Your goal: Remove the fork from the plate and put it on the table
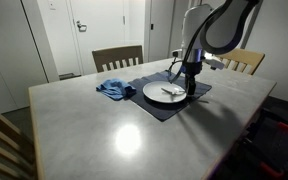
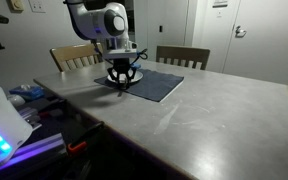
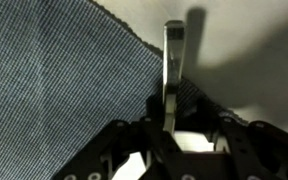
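Observation:
In the wrist view my gripper [image 3: 172, 135] is part open around the fork [image 3: 172, 70], a thin silvery strip that sticks out ahead of the jaws over the edge of the navy placemat [image 3: 54, 90] and the pale table [image 3: 249, 50]. In an exterior view the gripper [image 1: 191, 90] hangs low at the edge of the white plate [image 1: 156, 92], which lies on the placemat [image 1: 169, 110]. In an exterior view the gripper [image 2: 123, 85] stands over the near edge of the placemat [image 2: 162, 85] and partly hides the plate. A white patch shows under the fingers.
A crumpled blue cloth [image 1: 114, 89] lies on the table [image 1: 104, 130] next to the placemat. Wooden chairs [image 1: 117, 57] [image 1: 246, 62] stand along the far side. A wide grey tabletop [image 2: 214, 120] stretches away from the placemat.

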Available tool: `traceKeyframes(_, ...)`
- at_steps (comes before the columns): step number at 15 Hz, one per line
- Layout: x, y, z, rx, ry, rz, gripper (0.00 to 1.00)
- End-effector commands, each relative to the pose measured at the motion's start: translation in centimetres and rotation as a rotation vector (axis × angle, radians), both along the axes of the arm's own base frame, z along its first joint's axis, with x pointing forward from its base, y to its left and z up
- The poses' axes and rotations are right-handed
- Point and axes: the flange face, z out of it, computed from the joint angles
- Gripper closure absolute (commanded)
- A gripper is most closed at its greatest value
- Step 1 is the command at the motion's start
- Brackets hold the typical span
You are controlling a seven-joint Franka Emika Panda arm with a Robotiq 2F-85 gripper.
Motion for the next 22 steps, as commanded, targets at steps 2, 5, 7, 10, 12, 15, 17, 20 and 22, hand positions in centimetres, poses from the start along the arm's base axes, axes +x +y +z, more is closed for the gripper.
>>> traceKeyframes(2, 0.0, -0.6, -0.3, 0.006, 0.017, -0.005, 0.19)
traceKeyframes(5, -0.1, -0.8, -0.1, 0.002, 0.020, -0.010, 0.15)
traceKeyframes(7, -0.1, -0.7, 0.0, -0.001, 0.019, -0.011, 0.17)
traceKeyframes(10, -0.2, -0.8, 0.0, -0.002, 0.019, -0.014, 0.31)
traceKeyframes(12, -0.1, -0.8, 0.0, -0.001, 0.021, -0.013, 0.51)
traceKeyframes(15, -0.3, -0.8, 0.4, -0.007, 0.017, -0.020, 0.72)
traceKeyframes(17, -0.5, -0.9, 0.6, -0.010, 0.014, -0.024, 0.77)
traceKeyframes(20, -0.7, -0.9, 0.9, -0.017, 0.012, -0.033, 0.90)
traceKeyframes(22, -0.8, -0.9, 1.0, -0.022, 0.013, -0.039, 0.83)
